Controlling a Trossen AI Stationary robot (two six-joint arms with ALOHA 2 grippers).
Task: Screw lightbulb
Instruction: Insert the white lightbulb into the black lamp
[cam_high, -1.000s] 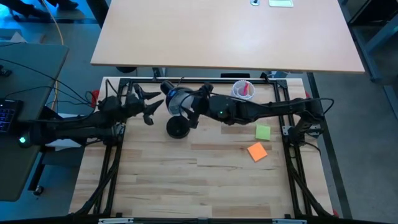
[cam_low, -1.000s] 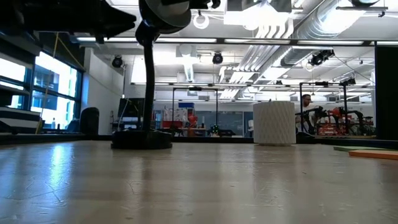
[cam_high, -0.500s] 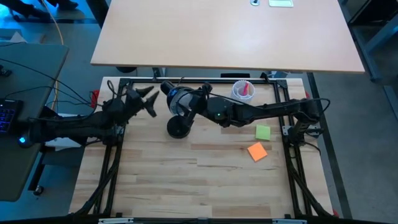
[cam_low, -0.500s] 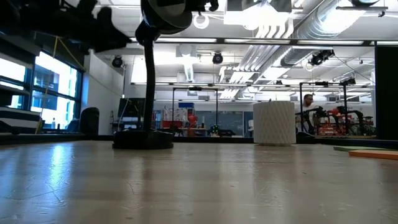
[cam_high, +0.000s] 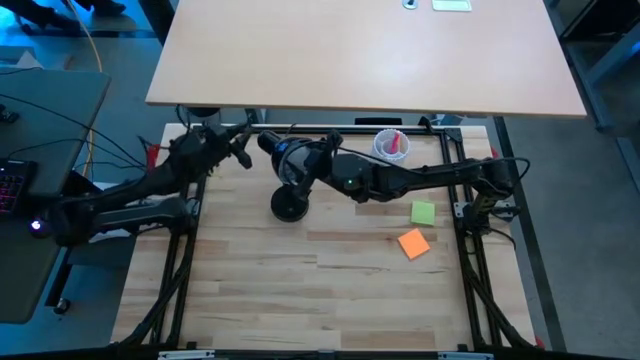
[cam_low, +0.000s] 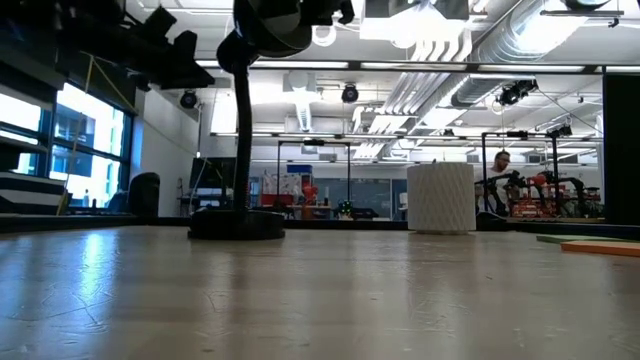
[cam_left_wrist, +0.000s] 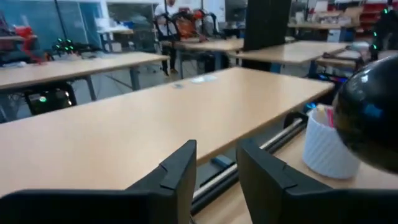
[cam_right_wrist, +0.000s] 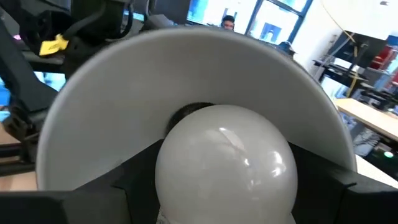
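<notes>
The black desk lamp stands on its round base (cam_high: 290, 207), which also shows in the low view (cam_low: 237, 226). Its head (cam_high: 285, 155) is raised above the table. The white lightbulb (cam_right_wrist: 227, 162) sits in the mouth of the lamp's pale inner shade (cam_right_wrist: 186, 81). Its screw base is hidden. My right gripper (cam_high: 302, 165) is at the lamp head, shut on the bulb. My left gripper (cam_high: 243, 150) is up just left of the lamp head, close beside it. Its fingers (cam_left_wrist: 180, 177) are a little apart and hold nothing. My right gripper pinches the lightbulb between its two fingers (cam_right_wrist: 124, 180), one on each side of the round glass (cam_right_wrist: 171, 171). The fingers come about level from the table's right side and point into the shade. The bulb is clear of the table, its far end inside the shade.
A white ribbed cup (cam_high: 390, 145) with a red item stands at the far right of the lamp and shows in the low view (cam_low: 440, 197). A green note (cam_high: 423, 212) and an orange note (cam_high: 413, 243) lie on the right. A large light table (cam_high: 360, 50) stands beyond.
My left gripper has drawn back from the lamp head toward the table's far left corner. The lamp's base has slid slightly toward the right. My right gripper has stayed at the bulb in the shade.
</notes>
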